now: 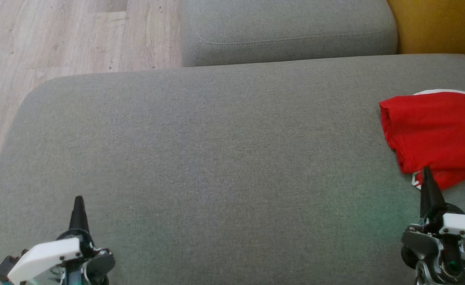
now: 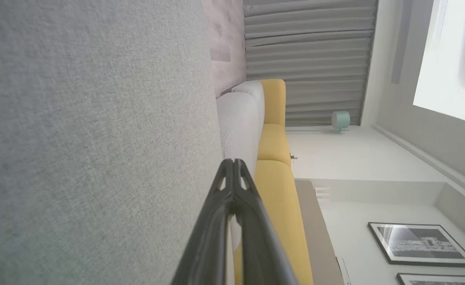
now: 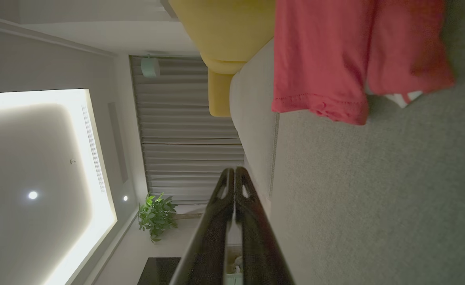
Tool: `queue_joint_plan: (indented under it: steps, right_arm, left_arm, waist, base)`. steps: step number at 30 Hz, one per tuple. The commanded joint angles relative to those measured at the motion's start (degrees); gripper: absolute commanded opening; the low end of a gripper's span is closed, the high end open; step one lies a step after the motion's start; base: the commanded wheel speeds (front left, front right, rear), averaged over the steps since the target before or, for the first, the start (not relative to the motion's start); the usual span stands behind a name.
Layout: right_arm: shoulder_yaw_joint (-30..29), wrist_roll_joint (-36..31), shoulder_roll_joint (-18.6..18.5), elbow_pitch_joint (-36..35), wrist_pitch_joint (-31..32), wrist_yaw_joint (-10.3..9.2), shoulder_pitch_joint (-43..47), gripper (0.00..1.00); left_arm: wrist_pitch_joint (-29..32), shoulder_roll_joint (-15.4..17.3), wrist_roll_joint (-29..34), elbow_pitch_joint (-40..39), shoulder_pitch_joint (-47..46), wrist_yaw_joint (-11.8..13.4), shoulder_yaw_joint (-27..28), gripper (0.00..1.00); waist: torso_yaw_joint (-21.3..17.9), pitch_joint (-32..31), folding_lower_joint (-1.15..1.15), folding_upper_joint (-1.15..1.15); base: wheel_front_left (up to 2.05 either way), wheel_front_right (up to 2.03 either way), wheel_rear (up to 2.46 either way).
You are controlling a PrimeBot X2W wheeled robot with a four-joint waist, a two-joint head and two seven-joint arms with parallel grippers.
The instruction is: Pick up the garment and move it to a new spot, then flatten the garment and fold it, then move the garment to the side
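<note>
Writing first: white tag (image 1: 416, 180) w/ red marks pokes out under the garment's near edge, too small to read. Counts: one red garment (image 1: 438, 134), folded into a rough block, lying at far right of the grey sofa seat (image 1: 216, 158) and partly cut by the frame edge. A sliver of white shows along its far side too. Two grippers. One more grey cushion (image 1: 288, 31) beyond the seat, a yellow cushion (image 1: 438, 23) next to it, wood floor (image 1: 58, 39) at top left. Left wrist view adds two framed pics (image 2: 420, 243) on a wall; right wrist view has one potted plant (image 3: 157, 215).

Fingers of left gripper (image 1: 78, 200) are pressed together to a single point, holding nothing, over seat fabric at lower left, well apart from the garment. Those of right gripper (image 1: 426, 171) are pressed tight too, nothing between them. In head view the tip overlaps the garment's near hem by the tag, but right wrist view shows the cloth ahead & off to one side, not pinched. Whether the tip touches fabric — can't tell.
</note>
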Motion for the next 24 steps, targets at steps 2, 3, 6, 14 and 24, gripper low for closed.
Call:
queue_joint_plan:
  steps: [2,3,6,14,24]
  right_arm:
    - [0.64,2.84,-0.18,-1.9,0.98,-0.04,-3.16,0.0]
    - [0.55,3.36,-0.16,-1.9,1.13,-0.04,-3.27,0.0]
    - [0.49,3.31,-0.12,-1.9,1.17,-0.04,-3.27,0.0]
    - [0.34,3.19,-0.02,-1.89,1.29,-0.04,-3.29,0.0]
    - [0.17,3.05,0.1,-1.88,1.43,-0.04,-3.3,0.0]
  left_arm:
    - [0.96,0.64,-2.6,-1.68,-3.42,-0.81,2.97,0.0]
    - [1.1,0.63,-3.13,-1.68,-3.5,-0.9,3.14,0.0]
    - [1.16,0.58,-3.06,-1.67,-3.51,-0.9,3.22,0.0]
    - [1.32,0.43,-2.9,-1.66,-3.52,-0.9,3.42,0.0]
    - [1.51,0.27,-2.7,-1.65,-3.54,-0.9,3.64,0.0]
  waist:
    - [-0.06,0.12,0.0,0.0]
    - [-0.07,0.15,0.0,0.0]
    - [-0.07,0.15,0.0,0.0]
    - [-0.07,0.15,0.0,0.0]
    - [-0.07,0.15,0.0,0.0]
  base:
    - [0.0,0.0,0.0]
    - [0.0,0.0,0.0]
    - [0.0,0.0,0.0]
    - [0.0,0.0,0.0]
    - [0.0,0.0,0.0]
